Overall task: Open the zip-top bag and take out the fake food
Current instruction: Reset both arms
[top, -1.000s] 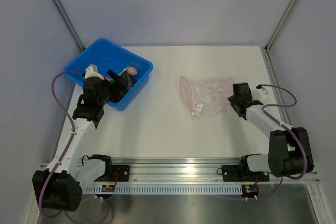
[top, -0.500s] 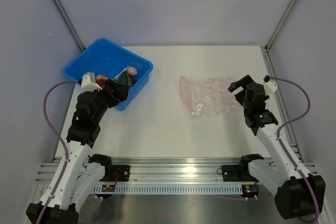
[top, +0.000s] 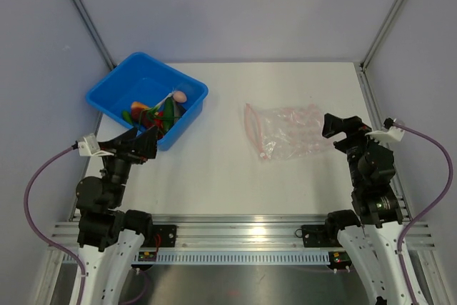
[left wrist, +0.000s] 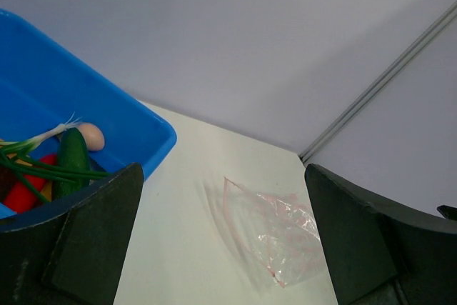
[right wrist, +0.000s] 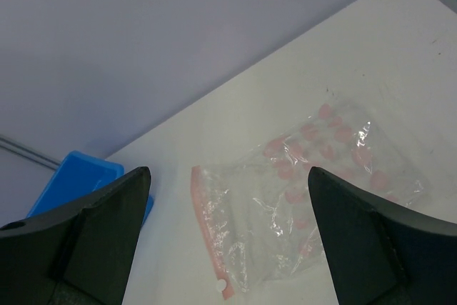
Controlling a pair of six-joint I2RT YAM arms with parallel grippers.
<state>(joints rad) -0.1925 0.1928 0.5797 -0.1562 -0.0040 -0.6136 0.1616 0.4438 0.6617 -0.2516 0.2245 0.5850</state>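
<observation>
With left gripper [top: 141,145] and right gripper [top: 343,125] spread and empty, the light zip-top bag [top: 285,132] could be swept aside — by any passing arm.

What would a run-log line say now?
zip-top bag: flat, looks empty | fake food: in blue bin | left pincer: open, empty | right pincer: open, empty

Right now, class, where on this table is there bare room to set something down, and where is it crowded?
The widest bare patch of table lies between the blue bin and the zip-top bag, running to the near edge. Another lies behind the bag, right of the bin. The bin's near corner is crowded with fake food.
</observation>
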